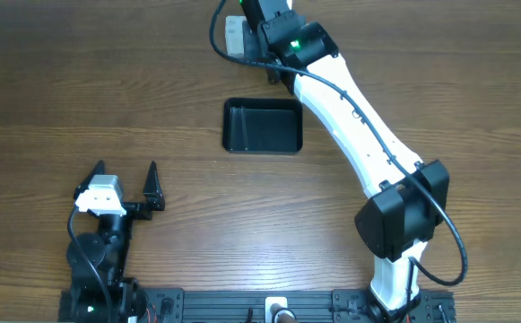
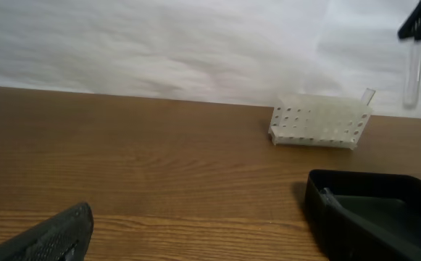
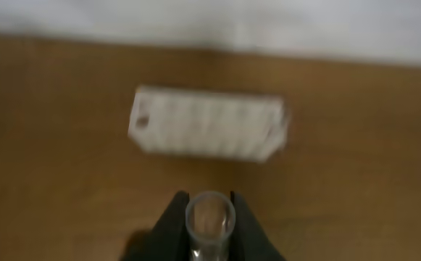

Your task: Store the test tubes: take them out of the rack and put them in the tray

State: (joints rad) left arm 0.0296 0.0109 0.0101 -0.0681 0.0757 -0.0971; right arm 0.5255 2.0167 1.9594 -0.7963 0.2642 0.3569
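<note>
Right end effector (image 3: 210,225) clamped on an upright test tube (image 3: 210,212), high above the white rack (image 3: 206,125). Left end effector (image 1: 125,170) sits wide open near its base. Advice: carry the tube steadily over the black tray (image 1: 228,126), lower close, then release gently.

White rack (image 2: 317,122); clear test tube (image 3: 210,217); black tray (image 1: 262,126); brown wood-grain table (image 1: 108,90); white backdrop (image 2: 159,43).

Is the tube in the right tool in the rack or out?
Out. The right tool holds the tube upright in the air, clear of the rack.
</note>
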